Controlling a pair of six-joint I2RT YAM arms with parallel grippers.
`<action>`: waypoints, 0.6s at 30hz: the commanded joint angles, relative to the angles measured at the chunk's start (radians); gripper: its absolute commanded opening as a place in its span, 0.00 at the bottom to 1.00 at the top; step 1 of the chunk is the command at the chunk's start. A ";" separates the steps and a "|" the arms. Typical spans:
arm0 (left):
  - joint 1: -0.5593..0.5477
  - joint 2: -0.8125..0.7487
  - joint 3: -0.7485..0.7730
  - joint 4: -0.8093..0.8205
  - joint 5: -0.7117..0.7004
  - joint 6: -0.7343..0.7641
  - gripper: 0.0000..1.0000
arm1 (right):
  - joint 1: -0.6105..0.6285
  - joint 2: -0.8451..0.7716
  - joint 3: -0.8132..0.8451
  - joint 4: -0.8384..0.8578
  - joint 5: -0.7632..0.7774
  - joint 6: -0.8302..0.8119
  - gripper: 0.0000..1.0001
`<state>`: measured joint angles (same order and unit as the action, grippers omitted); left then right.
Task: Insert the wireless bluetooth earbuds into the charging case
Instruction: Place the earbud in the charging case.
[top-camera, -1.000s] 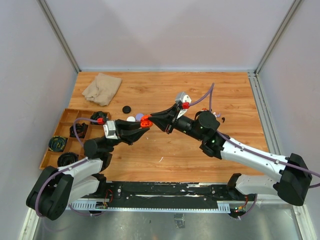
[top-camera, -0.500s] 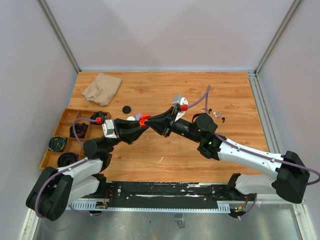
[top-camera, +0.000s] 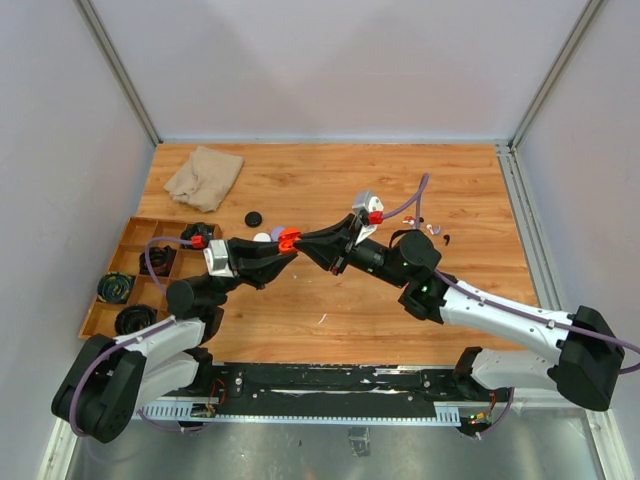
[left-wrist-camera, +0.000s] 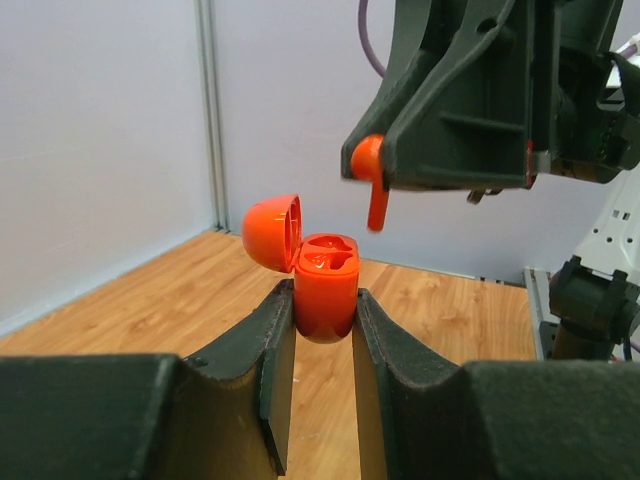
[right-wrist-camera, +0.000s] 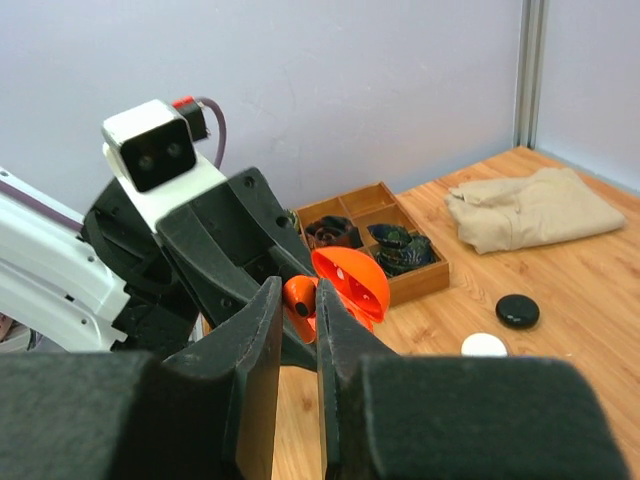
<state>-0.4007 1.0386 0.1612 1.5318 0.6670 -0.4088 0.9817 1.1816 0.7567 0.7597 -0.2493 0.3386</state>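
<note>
My left gripper (left-wrist-camera: 325, 295) is shut on the body of a red charging case (left-wrist-camera: 327, 290), held upright above the table with its lid (left-wrist-camera: 272, 232) flipped open to the left. My right gripper (right-wrist-camera: 297, 295) is shut on a red earbud (right-wrist-camera: 300, 298). In the left wrist view this earbud (left-wrist-camera: 372, 175) hangs stem down, just above and right of the case's open top, not touching it. From above, both grippers meet at the case (top-camera: 289, 239) in mid-table. More tiny earbuds (top-camera: 430, 228) lie on the table behind the right arm.
A wooden compartment tray (top-camera: 127, 243) with dark coiled items sits at the left edge. A beige cloth (top-camera: 204, 175) lies at the back left. A black puck (top-camera: 254, 218), a white puck (top-camera: 262, 238) and a lilac puck (top-camera: 278, 231) lie just behind the case.
My right gripper with the earbud pushed left towards the case, then drew back slightly to the right. The left gripper and the case have hardly moved.
</note>
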 joint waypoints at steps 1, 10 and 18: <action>0.003 0.014 -0.017 0.210 0.007 0.006 0.00 | 0.021 -0.051 -0.007 0.067 0.015 -0.011 0.06; 0.003 0.014 -0.009 0.228 0.026 -0.012 0.00 | 0.021 -0.027 -0.003 0.074 0.030 -0.001 0.05; 0.003 -0.010 -0.008 0.228 0.030 -0.016 0.00 | 0.021 0.014 -0.011 0.098 0.035 0.014 0.05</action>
<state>-0.4007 1.0489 0.1516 1.5314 0.6868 -0.4210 0.9817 1.1862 0.7559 0.7998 -0.2314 0.3397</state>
